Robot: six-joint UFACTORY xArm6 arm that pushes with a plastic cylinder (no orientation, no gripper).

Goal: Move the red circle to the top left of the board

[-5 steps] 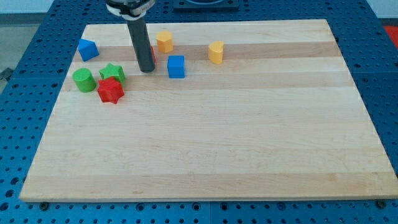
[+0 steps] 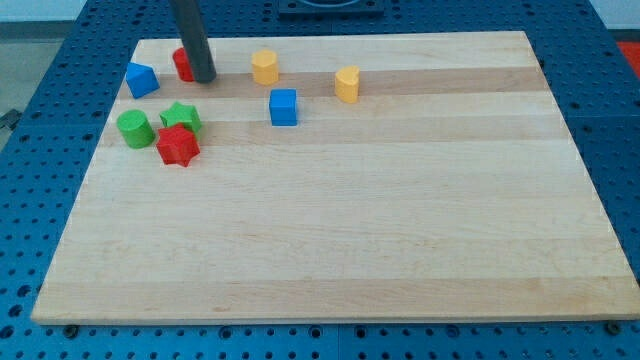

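Pressure is what we watch now: my tip (image 2: 203,77) sits against the view's right side of the red circle (image 2: 182,64), touching it and hiding part of it, and being a bare rod it has nothing to spread or pinch, only a push to give. We judge the circle is already near the board's top left, so a short, slow nudge toward the view's left and top should do, stopping before it strikes the blue block (image 2: 141,79) just beside it or slips over the edge. Around us lies a pale wooden board (image 2: 400,230) on a blue perforated table (image 2: 40,120).
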